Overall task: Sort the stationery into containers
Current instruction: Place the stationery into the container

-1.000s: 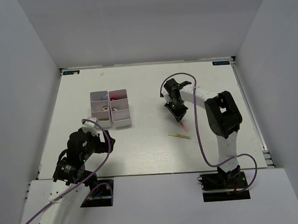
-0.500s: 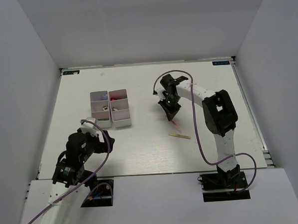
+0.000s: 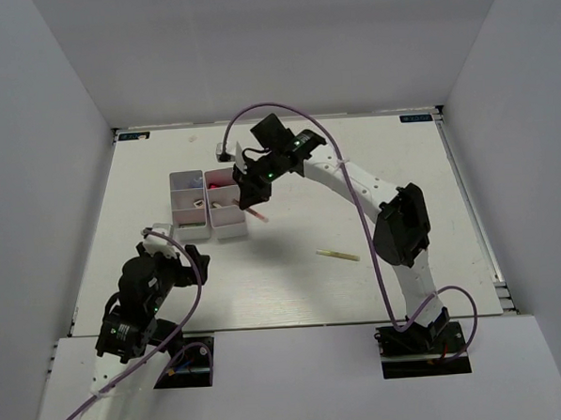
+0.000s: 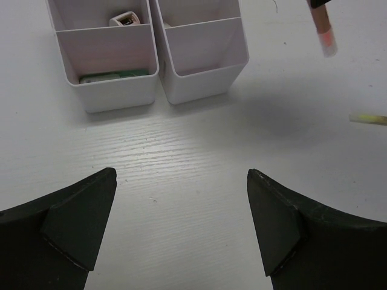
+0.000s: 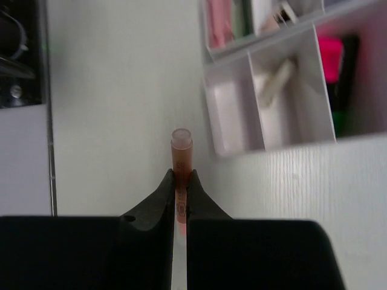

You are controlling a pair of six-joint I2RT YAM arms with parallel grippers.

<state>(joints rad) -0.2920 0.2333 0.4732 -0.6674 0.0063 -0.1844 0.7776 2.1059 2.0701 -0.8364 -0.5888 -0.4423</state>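
And there was the right pincer (image 3: 254, 198), clamped tight on the thin pink pencil (image 3: 260, 214), the right arm stretched across to the containers (image 3: 230, 230). From the right wrist the jaws pinched the pencil (image 5: 181, 152) near one end, its tip poking out past the pincer (image 5: 181, 181). It hung just beside the block's right column, above the surface (image 3: 294, 285), not over any compartment. The left pincer (image 3: 183, 263) hung well above the surface at the near left, jaws spread wide, gripping nothing, facing the containers (image 4: 205, 57). In there: a green piece (image 4: 115, 75) in the near left compartment and a pink-capped highlighter (image 5: 332, 54) farther back. A pale yellow stick (image 3: 337, 255) lay alone on the surface, well apart from the block.
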